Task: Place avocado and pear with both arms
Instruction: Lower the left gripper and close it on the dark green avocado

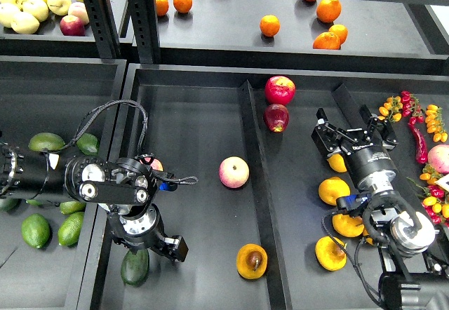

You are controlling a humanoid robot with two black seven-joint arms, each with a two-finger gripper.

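The dark green avocado (135, 268) lies at the front left corner of the middle bin (196, 135), its top hidden under my left gripper (156, 243). That gripper points down right over it; its fingers are dark and I cannot tell them apart. The pear (252, 261), golden with a dark brown blotch, lies at the front right of the same bin, apart from both grippers. My right gripper (349, 131) is open and empty over the right bin, just above a yellow pear (337, 163).
A pink-yellow apple (233, 172) lies mid-bin; two red apples (280, 90) lie at the back by the divider. Lime-green avocados (36, 230) fill the left bin. Yellow pears (334, 191) and chillies (419, 138) are in the right bin. Oranges (269, 25) sit on the back shelf.
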